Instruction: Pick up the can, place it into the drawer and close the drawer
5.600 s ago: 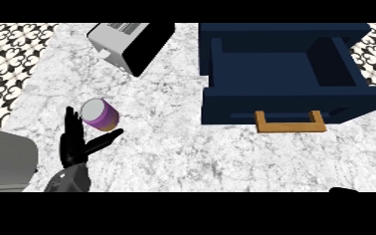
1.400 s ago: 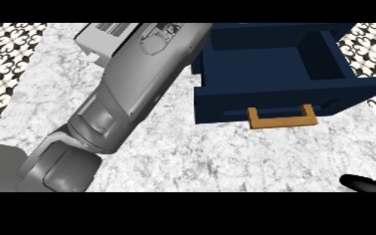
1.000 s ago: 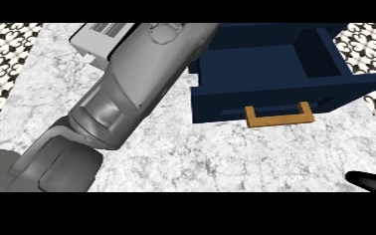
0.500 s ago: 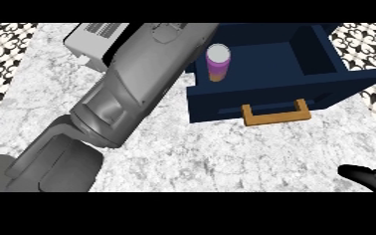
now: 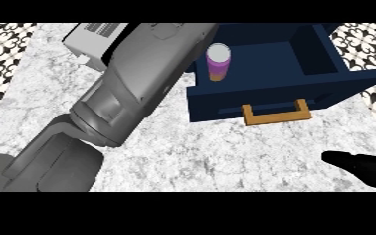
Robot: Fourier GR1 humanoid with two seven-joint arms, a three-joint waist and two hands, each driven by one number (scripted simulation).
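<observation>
1. The can (image 5: 218, 62) stands upright inside the open drawer (image 5: 327, 62), at its left end close to the left wall, pale lid up. Nothing visibly holds it.
2. The left forearm (image 5: 140, 79) runs diagonally from lower left up to the drawer's left rim. The left hand itself is hidden beyond the forearm's far end, so its opening and any contact with the can cannot be told.
3. The right hand (image 5: 356, 165) shows only as a dark tip at the lower right edge; whether its fingers are curled or straight cannot be told. It holds nothing visible.
4. The drawer's orange handle (image 5: 276, 113) sits on the front panel, facing the robot, just up and left of the right hand and to the right of the left forearm.
5. Judgement: placing looks done; closing is left. The push axis runs from the front panel away from the robot. The right hand is the nearer free one; the left must first clear the rim.
6. A white box (image 5: 95, 42) lies left of the forearm, out of the path.
</observation>
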